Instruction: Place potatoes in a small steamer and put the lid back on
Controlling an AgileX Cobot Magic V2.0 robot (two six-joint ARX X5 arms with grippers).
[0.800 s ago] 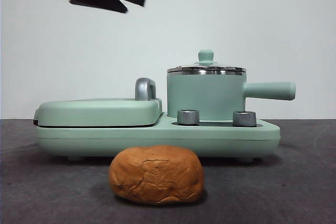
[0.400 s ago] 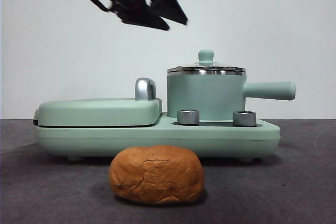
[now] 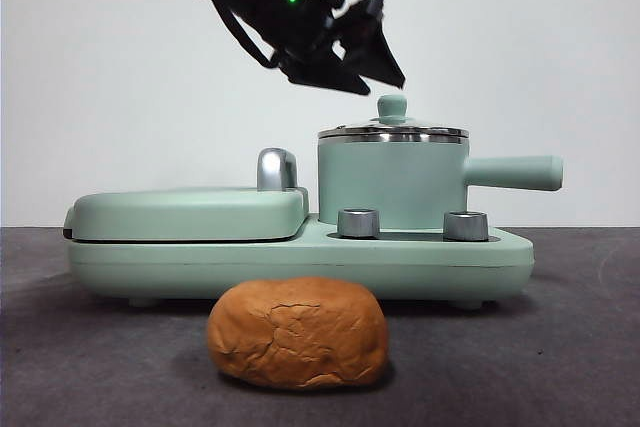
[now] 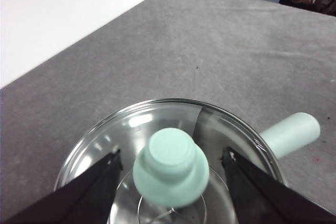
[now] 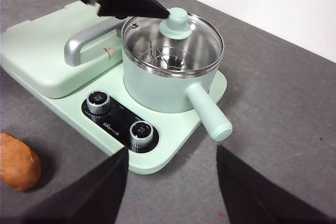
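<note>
Left gripper [image 4: 170,163] poised over the round clear glass lid [image 4: 131,129] with its mint-green knob.
Jaws apart, flanking the knob without touching; the lid sits on the mint-green cylindrical steamer [image 3: 392,185]; the orange-brown crusty potato [image 3: 298,333] lies on the desk [image 3: 560,347] in front.

The steamer [image 3: 392,185] is mint green with a steel rim; its clear lid [image 5: 173,38] has a mint knob. The potato [image 3: 298,333] is orange-brown and cracked. The bench [image 3: 580,347] is dark grey, the left tool [image 3: 372,72] black.

Lidded steamer [image 3: 392,182], potato [image 3: 298,333] in front
</note>
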